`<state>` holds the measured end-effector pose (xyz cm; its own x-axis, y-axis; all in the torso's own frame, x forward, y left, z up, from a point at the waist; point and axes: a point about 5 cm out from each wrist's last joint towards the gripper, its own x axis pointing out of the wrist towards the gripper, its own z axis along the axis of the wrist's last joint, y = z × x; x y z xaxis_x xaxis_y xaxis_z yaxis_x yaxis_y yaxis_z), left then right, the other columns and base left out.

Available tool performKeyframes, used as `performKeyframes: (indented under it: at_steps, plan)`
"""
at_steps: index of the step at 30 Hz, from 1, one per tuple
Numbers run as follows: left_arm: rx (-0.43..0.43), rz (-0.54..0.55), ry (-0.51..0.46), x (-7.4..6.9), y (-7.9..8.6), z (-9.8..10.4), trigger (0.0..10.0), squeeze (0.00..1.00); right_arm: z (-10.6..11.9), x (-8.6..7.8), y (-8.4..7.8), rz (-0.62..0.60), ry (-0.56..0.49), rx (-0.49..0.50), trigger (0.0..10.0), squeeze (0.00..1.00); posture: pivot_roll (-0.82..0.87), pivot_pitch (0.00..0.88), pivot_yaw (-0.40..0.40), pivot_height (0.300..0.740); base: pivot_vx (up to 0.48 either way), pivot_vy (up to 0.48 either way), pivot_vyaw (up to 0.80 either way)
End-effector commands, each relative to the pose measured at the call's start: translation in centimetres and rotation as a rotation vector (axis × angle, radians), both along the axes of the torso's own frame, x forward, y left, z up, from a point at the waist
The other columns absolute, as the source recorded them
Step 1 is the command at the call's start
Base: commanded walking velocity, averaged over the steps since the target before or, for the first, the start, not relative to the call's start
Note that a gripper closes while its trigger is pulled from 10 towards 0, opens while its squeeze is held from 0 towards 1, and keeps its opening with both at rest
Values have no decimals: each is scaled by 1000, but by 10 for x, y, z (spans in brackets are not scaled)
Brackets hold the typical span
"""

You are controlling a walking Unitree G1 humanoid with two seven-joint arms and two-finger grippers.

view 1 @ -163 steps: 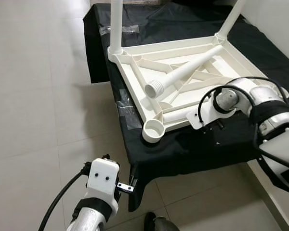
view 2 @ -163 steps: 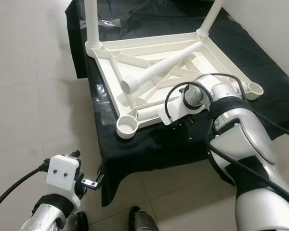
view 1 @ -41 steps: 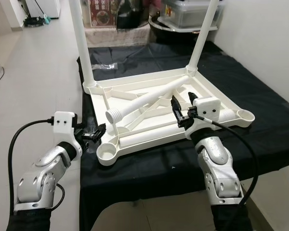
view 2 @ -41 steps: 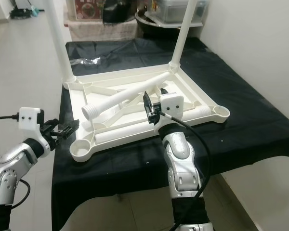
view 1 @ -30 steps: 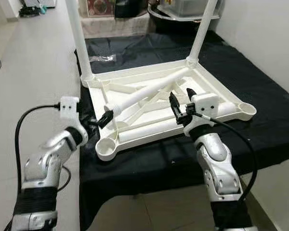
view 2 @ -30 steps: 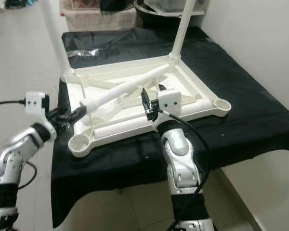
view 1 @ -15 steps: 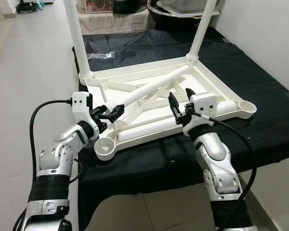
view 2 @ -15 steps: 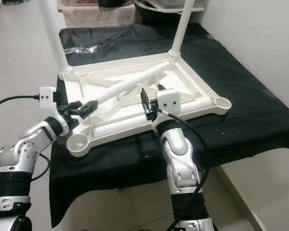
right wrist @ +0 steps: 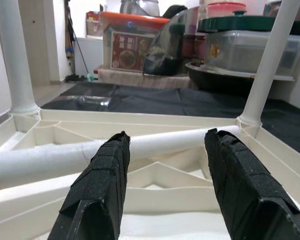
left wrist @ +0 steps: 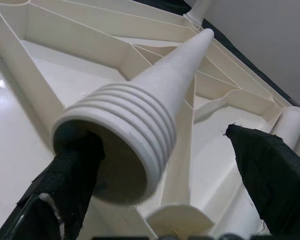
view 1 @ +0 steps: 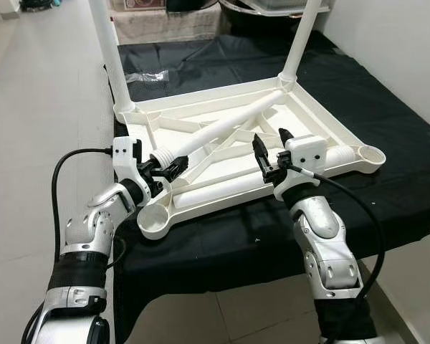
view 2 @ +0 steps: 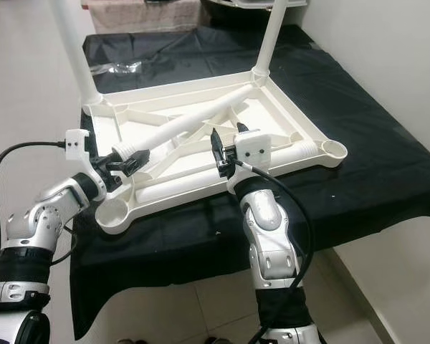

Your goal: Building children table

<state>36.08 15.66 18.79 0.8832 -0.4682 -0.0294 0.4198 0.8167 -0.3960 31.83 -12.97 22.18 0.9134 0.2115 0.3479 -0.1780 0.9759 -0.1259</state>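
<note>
On the black-draped platform (view 1: pixel 387 107), the white tabletop (view 1: pixel 308 122) lies upside down, a loose table leg (view 1: pixel 222 129) resting across its ribs. Left gripper (view 1: pixel 170 167) has one finger in the leg's threaded end, fingers spread. Right gripper (view 1: pixel 270 147) hovers released above the near rim.

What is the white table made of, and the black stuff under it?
The upside-down table top and the loose leg look like moulded plastic: cream, smooth, slightly shiny, with thin ribs underneath and screw ridges at the leg's end. The black cover looks like soft matte cloth, since it creases and hangs over the edge.
</note>
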Motion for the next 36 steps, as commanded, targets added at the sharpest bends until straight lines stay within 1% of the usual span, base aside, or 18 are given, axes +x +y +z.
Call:
performKeyframes:
  at_steps: [1, 9, 11, 15, 18, 24, 26, 27, 30, 31, 36]
  plan:
    - [-9, 2, 11, 2, 2, -5, 10000, 0, -1, -3, -1, 0, 10, 11, 10000, 0, 59, 226, -66, 740, 0, 0, 0]
    - [-4, -8, 13, 8, 2, -7, 10000, 0, 0, -3, -2, -5, 8, 10, 10000, 0, 56, 231, -63, 740, 0, 0, 0]
    - [-15, -19, 7, 12, -1, -4, 10000, 0, -1, -4, -3, -9, 9, 8, 10000, 0, 55, 233, -59, 740, 0, 0, 0]
    - [-24, -33, -3, 14, -5, 0, 10000, 0, -1, -4, -3, -11, 11, 7, 10000, 0, 55, 236, -58, 740, 0, 0, 0]
    - [-31, -69, -14, 17, -12, 5, 10000, 0, -2, -5, -2, -10, 13, 7, 10000, 0, 55, 238, -55, 740, 0, 0, 0]
    - [-31, -78, -12, 19, -14, 5, 10000, 0, -1, -6, -1, -9, 14, 7, 10000, 0, 55, 238, -54, 740, 0, 0, 0]
    - [-35, -104, -8, 20, -18, 4, 10000, 0, -1, -6, -1, -10, 13, 9, 10000, 0, 52, 242, -48, 740, 0, 0, 0]
    - [-39, -126, -2, 20, -21, 3, 6431, 0, -1, -6, -1, -12, 12, 9, 10000, 0, 52, 242, -48, 740, 0, 0, 0]
    - [-41, -141, 3, 20, -23, 2, 6431, 0, -1, -6, -1, -14, 12, 10, 10000, 0, 52, 242, -48, 740, 0, 0, 0]
    - [-39, -145, 8, 20, -23, 0, 0, 0, 0, -6, -2, -16, 11, 10, 10000, 0, 52, 246, -45, 740, 0, 0, 0]
    - [-35, -128, 13, 20, -23, -2, 0, 0, -1, -6, -3, -21, 12, 5, 10000, 0, 51, 249, -45, 740, 0, 0, 0]
